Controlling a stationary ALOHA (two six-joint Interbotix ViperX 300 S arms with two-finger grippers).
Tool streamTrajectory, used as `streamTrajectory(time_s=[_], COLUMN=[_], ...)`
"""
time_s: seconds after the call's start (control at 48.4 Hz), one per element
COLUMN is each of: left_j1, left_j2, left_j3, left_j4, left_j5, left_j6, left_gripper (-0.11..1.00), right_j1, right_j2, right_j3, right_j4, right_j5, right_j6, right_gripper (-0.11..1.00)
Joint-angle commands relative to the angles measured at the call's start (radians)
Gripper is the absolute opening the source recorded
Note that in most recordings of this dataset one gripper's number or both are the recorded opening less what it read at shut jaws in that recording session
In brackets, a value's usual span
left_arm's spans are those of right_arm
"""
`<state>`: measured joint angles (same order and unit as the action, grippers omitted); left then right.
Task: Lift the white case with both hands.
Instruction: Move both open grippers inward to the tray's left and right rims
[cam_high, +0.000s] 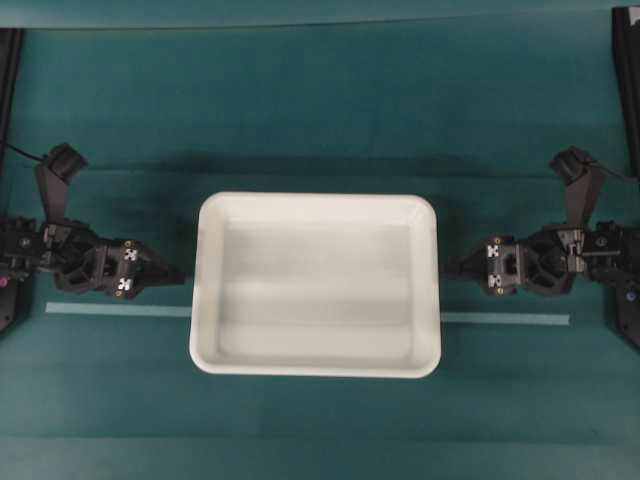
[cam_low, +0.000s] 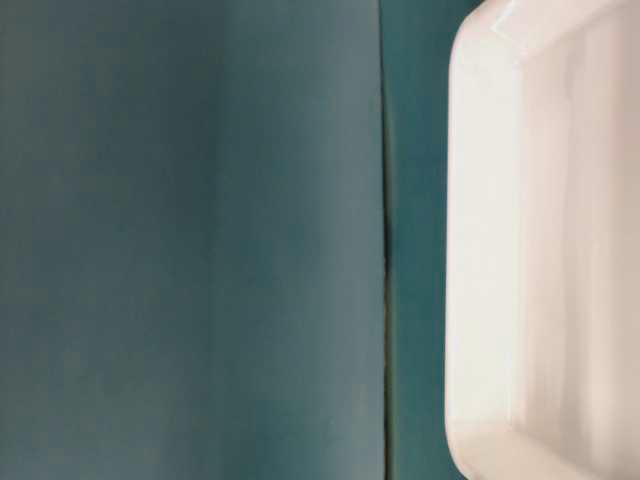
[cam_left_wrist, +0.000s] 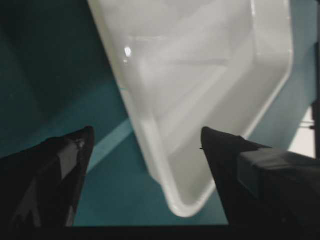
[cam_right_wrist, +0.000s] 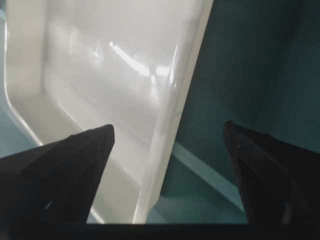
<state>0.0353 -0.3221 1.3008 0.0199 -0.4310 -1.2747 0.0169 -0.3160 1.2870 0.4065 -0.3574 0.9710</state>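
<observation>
Two black grippers are flanking the white case (cam_high: 316, 285), which is lying flat at the centre of the overhead frame on the teal table cover (cam_high: 320, 110). The left gripper (cam_high: 178, 275) is pointing at the case's left rim from the left-middle of the frame, tips just beside the rim; the right gripper (cam_high: 452, 267) is doing the same from the right-middle. Both are standing wide open and holding nothing; in each wrist view the rim is lining up between the spread fingers.

Glossy moulded plastic like this is probably light and fairly stiff, though slippery, and a shallow tray may flex if pinched at one side only. The raised rim at the middle of each short side looks the sensible place to take hold, one finger inside the wall, one outside.

A pale tape strip (cam_high: 118, 311) is running under the case. Open cloth is surrounding it on every side, so nothing seems to be crowding a straight lift.
</observation>
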Motion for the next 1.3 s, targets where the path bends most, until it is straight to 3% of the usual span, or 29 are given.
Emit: streamTrajectory(time_s=[0.0,0.331,1.054,1.282], left_j1=[-0.003,-0.005,0.011,0.011], left_j2=[0.067,0.184,0.241,0.241], left_j3=[-0.015,-0.058,-0.110,-0.110], left_j4=[0.003,0.003,0.003,0.003], left_j5=[-0.040,-0.130,-0.132,-0.132], left_j6=[0.003,0.008,0.009,0.009], left_gripper=[0.93,0.92,0.92,0.92], right_j1=[0.006,0.023,0.029,0.063], right_j2=[0.051,0.181,0.239,0.242], right_j3=[-0.006,-0.064,-0.106,-0.104], right_j4=[-0.005,-0.005,-0.002,-0.002], right_j5=[-0.035,-0.150,-0.160,-0.158], right_j6=[-0.002,0.012,0.023,0.100], right_gripper=[0.93,0.93,0.92,0.92])
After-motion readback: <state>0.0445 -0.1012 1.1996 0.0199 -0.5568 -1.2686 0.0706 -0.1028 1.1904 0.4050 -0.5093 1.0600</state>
